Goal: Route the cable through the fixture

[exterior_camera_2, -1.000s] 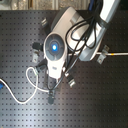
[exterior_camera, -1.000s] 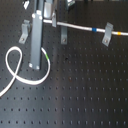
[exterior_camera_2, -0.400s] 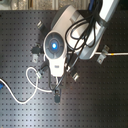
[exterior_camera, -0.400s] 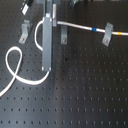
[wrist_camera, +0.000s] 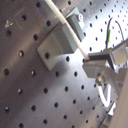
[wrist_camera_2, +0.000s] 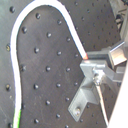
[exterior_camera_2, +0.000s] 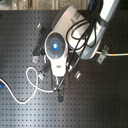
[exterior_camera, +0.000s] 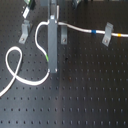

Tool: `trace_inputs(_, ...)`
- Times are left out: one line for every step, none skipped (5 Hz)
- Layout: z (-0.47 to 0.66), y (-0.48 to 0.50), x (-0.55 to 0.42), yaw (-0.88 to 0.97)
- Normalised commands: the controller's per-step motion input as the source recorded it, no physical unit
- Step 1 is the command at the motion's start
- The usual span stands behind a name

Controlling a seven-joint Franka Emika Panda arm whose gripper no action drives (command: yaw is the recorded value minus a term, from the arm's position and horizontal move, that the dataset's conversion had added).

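So here's my feed: in the first exterior view the gripper (exterior_camera: 51, 70) is hanging straight down over the black perforated bench (exterior_camera: 85, 100), its long grey finger (exterior_camera: 52, 47) reaching nearly to the surface. The cable (exterior_camera: 80, 29) comes in from the first exterior view's right, passes a small yellow band and a blue band on either side of a grey clip (exterior_camera: 106, 36), runs on to a second clip (exterior_camera: 63, 36) just beside the finger, then curves down along the finger, where I can make out a short green bit. From there it swings out into a big loop towards the first exterior view's left and trails off the edge. Two more clips (exterior_camera: 25, 34) stand near that left side, not touching the cord as far as I can see.

The second exterior view is mostly blocked by the arm's white body (exterior_camera_2: 62, 37) with its blue light, but the white loop (exterior_camera_2: 35, 82) lies on the bench below it, and the jaws are hidden under the arm.

In the first wrist view the cord (wrist_camera: 62, 22) runs across a grey bracket (wrist_camera: 55, 42) and into the metal fingertips (wrist_camera: 102, 60). The second wrist view shows the same: the cable (wrist_camera_2: 35, 15) runs in nearly straight and ends right at the fingertips (wrist_camera_2: 95, 67). Looks to me like the jaws are pinched nearly closed on the cord.
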Motion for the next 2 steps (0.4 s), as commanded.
trace_inputs(0.0, 0.001, 0.017, 0.0)
trace_inputs(0.0, 0.001, 0.026, 0.0)
